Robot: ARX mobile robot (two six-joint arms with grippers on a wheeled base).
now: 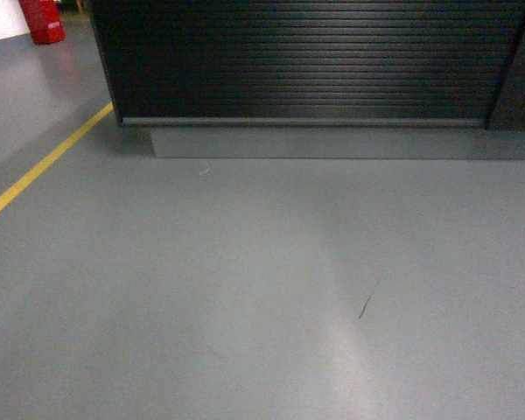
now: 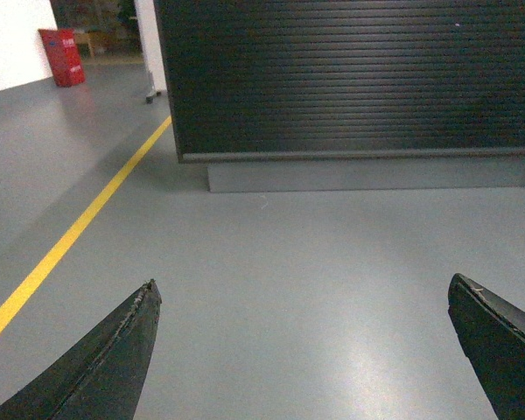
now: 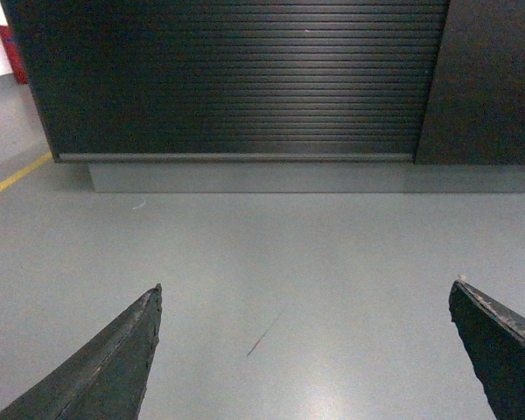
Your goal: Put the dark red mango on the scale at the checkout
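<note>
The checkout point(image 1: 306, 61) fills the top of the head view: a black, horizontally ribbed front over a grey base. Its top is out of view. The same ribbed front of the checkout point(image 2: 359, 79) shows in the left wrist view, and the checkout point(image 3: 236, 79) shows again in the right wrist view. The dark red mango and the scale are out of view. My left gripper point(image 2: 302, 284) is open over bare grey floor, nothing between its black fingers. My right gripper point(image 3: 304, 287) is open the same way. Neither gripper shows in the head view.
A yellow floor line point(image 1: 44, 166) runs diagonally at the left, past the counter's left corner. A red box point(image 1: 42, 19) stands far left at the back. A dark panel point(image 3: 494, 79) adjoins the counter on the right. A short dark scuff point(image 1: 366, 304) marks the grey floor.
</note>
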